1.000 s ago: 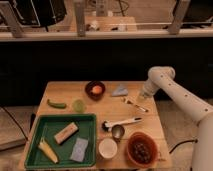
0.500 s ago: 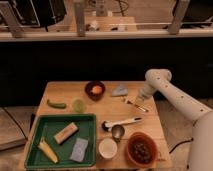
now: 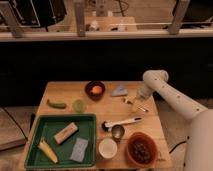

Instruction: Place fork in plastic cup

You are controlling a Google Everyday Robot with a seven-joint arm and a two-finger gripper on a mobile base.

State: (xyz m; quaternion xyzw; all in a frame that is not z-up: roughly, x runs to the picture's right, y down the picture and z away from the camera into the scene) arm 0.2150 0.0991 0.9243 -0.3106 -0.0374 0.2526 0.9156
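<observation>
The wooden table [image 3: 65, 92] stands before a dark wall. At its right side the claw [image 3: 133, 103] hangs by the fork [image 3: 141, 108], and I cannot tell its grip. The cup [image 3: 107, 148] stands near, beside a green tray [image 3: 60, 117].

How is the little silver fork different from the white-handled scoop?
The small silvery metal fork is shorter and thinner; the white-handled scoop is longer, with a dark head. The fork lies by the gripper; the scoop nearer the white cup. Both lie on the wooden table.
</observation>
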